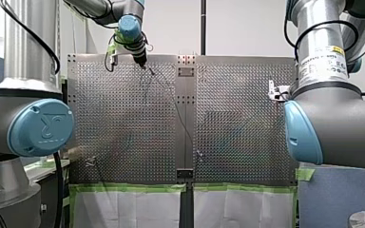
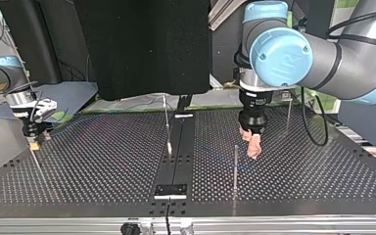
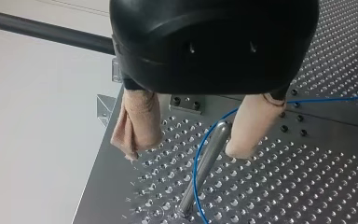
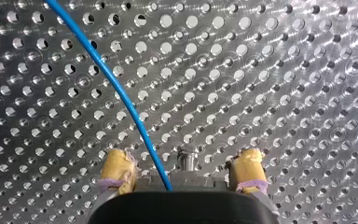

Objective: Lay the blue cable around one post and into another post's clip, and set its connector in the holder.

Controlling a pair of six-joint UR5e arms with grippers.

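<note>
1. While my left arm is reaching toward the left part of the perforated surface (image 1: 242,118) in the front view, my left pincer (image 3: 182,153) is hanging just above the holes. Its beige-padded fingers (image 3: 137,121) are standing wide apart and gripping nothing.
2. A metal post (image 3: 203,168) is rising from the surface between those fingers, touching neither.
3. The blue cable (image 3: 195,172) is bending past the post, just beside it. It is running off across the surface behind one finger.
4. My right pincer (image 4: 182,170) is hovering low over the surface, near its right edge in the front view. Its yellow pads (image 4: 119,170) are spread well apart.
5. The cable is passing between those pads, nearer one than the other, and is disappearing under the pincer's body. The pads are not pressing on it.
6. Where the cable's end is lying, I cannot tell.
</note>
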